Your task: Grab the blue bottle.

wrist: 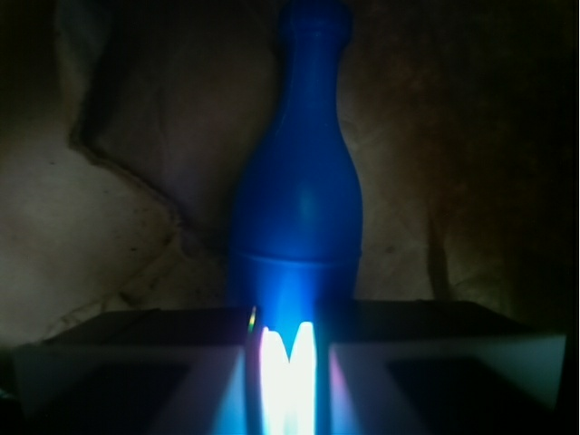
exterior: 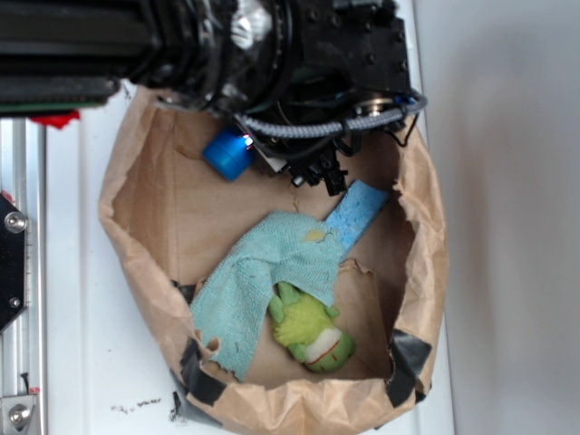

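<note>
Clearly the blue bottle [wrist: 296, 204] is seen at the claw [wrist: 288, 362] inside the paper bag [exterior: 145, 208]; whether it is pinched cannot be told.

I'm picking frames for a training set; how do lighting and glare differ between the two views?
Exterior view: bright and even, blue bottle partly shadowed beneath the arm. Wrist view: very dark, bottle visible, with blown-out glare at its base by the hand.

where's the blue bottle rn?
Exterior view: the blue bottle is at the bag's upper-left inside, just under the arm, left of the gripper. Wrist view: the bottle fills the center, base nearest the camera.
</note>
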Tool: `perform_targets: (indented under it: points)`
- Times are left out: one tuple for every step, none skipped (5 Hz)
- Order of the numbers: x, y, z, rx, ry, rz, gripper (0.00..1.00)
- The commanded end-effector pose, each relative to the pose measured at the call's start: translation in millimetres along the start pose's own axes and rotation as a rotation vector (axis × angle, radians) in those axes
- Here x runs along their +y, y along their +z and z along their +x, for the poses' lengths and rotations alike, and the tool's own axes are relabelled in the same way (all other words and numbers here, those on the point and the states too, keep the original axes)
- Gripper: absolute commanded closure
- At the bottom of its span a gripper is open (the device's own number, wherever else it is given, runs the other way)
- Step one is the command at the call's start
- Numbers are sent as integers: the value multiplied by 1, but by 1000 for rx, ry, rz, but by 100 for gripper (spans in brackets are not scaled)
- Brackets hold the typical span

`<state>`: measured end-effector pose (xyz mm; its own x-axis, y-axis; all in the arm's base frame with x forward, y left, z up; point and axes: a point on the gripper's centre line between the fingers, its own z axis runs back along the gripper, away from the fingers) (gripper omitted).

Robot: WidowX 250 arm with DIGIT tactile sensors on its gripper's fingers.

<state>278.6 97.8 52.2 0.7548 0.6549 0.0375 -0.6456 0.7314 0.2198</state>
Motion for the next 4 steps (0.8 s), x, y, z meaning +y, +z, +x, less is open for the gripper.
perform_targets:
  points:
    - [3, 14, 4, -38, 22, -48, 0]
    - [3, 17, 4, -31, -7, -49, 0]
    - [3, 17, 4, -31, -7, -49, 0]
    - [3, 17, 4, -31, -7, -49, 0]
